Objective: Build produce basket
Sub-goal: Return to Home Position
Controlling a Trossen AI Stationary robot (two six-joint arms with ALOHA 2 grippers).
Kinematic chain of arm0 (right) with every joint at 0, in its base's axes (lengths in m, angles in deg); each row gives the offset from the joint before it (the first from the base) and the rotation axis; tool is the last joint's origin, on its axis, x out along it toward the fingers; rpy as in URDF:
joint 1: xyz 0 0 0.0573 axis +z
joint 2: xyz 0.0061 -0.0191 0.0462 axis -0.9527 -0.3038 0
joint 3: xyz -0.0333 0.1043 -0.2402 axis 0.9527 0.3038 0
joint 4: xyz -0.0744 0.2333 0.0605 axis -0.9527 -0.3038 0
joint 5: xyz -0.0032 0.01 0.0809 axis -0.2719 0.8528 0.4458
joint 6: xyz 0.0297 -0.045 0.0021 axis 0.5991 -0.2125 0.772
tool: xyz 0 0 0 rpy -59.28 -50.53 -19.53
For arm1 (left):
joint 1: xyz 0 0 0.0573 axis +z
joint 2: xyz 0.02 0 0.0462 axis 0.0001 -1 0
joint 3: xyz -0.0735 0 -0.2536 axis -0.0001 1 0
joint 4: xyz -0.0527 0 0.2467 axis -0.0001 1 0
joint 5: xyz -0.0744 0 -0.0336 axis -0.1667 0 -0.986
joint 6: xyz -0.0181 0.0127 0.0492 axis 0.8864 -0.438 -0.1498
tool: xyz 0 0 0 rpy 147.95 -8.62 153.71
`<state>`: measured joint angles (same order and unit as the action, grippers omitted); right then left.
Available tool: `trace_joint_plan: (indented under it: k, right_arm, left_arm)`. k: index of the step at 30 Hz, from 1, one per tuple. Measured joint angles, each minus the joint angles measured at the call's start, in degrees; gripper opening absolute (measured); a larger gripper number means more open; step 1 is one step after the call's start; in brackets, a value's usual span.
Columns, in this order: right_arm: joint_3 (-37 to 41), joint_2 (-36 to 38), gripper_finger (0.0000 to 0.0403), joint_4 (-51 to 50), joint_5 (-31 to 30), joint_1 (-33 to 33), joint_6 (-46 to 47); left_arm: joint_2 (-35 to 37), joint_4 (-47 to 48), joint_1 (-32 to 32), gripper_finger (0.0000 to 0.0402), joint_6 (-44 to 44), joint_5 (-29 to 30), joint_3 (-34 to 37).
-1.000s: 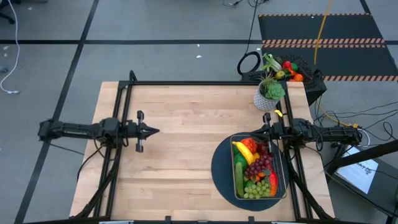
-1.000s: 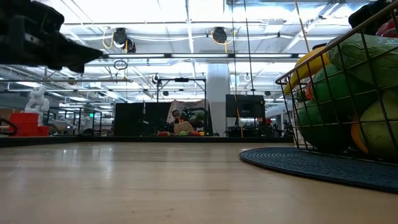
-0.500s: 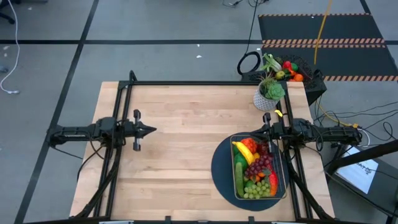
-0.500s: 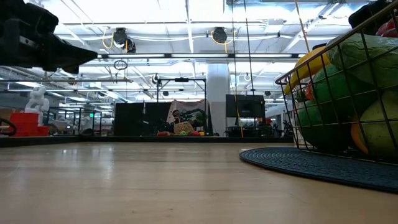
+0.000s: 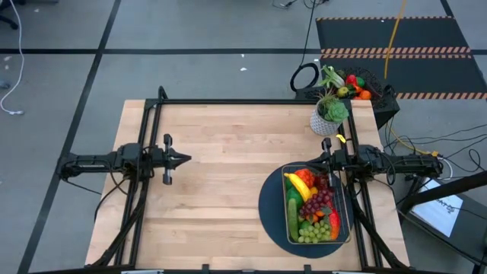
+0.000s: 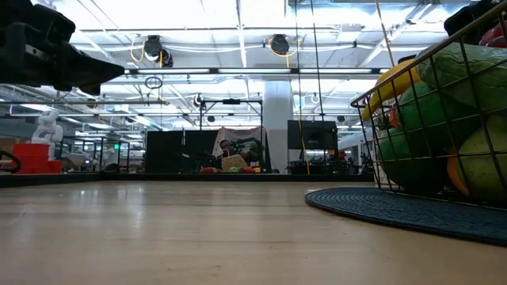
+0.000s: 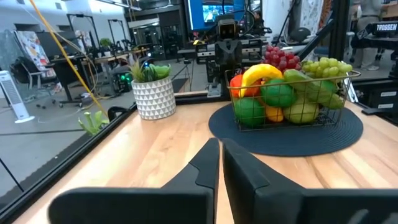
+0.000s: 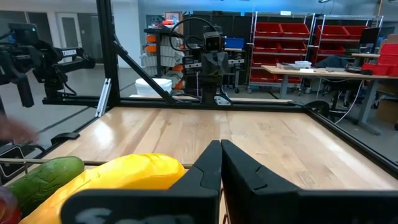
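Two arms, both idle and empty. One wire basket (image 7: 291, 124) sits on one dark round mat (image 5: 270, 209) on the right half of the surface (image 5: 228, 129), toward the near edge, and it's piled full. I count one yellow banana (image 5: 298, 185), one bunch of purple-red grapes (image 5: 318, 199), one bunch of green grapes (image 5: 316, 230) and one cucumber (image 5: 293, 213) along the basket's left side. There are also at least two round green fruits (image 7: 249, 112), plus some orange and red bits I can't sort out. One potted plant (image 5: 329, 116) in a white patterned pot stands at the far right corner, apart from the mat. Left gripper (image 5: 190, 159) hovers over the left side of the surface, pointing right toward the basket. Its jaws are pinched together with just a sliver of gap, holding nothing and touching nothing. Right gripper (image 8: 221, 145) hangs over the far end of the basket, pointing left. Its jaws are closed the same way and also empty, with the banana just below it. Past the far right corner there's one black bin (image 5: 380, 95) with a few more plastic veggies in it, too small to count. Only writing I can read is "TROSSEN" in white on a dark frame (image 7: 380, 27) in the room behind the basket, from the left wrist view.
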<state>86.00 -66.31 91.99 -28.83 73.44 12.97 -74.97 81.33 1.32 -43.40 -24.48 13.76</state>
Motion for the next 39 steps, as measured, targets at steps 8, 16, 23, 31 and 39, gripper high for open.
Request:
trace_joint_plan:
  k: [8, 16, 23, 31, 39]
  right_arm:
    - [0.0, 0.0, 0.0000, 0.0, 0.0, 0.0, 0.0]
    - [0.0, 0.0, 0.0000, 0.0, 0.0, 0.0, 0.0]
    - [0.0, 0.0, 0.0000, 0.0, 0.0, 0.0, 0.0]
    - [0.0, 0.0, 0.0000, 0.0, 0.0, 0.0, 0.0]
    - [0.0, 0.0, 0.0000, 0.0, 0.0, 0.0, 0.0]
  left_arm:
    - [0.0, 0.0, 0.0, 0.0031, -0.1, 0.0, 0.0]
    - [0.0, 0.0, 0.0, 0.0031, -0.1, 0.1, 0.0]
    - [0.0, 0.1, 0.0, 0.0031, -0.1, 0.1, 0.0]
    - [0.0, 0.1, 0.0, 0.0031, -0.1, 0.1, 0.0]
    - [0.0, 0.1, 0.0, 0.0031, -0.1, 0.1, 0.1]
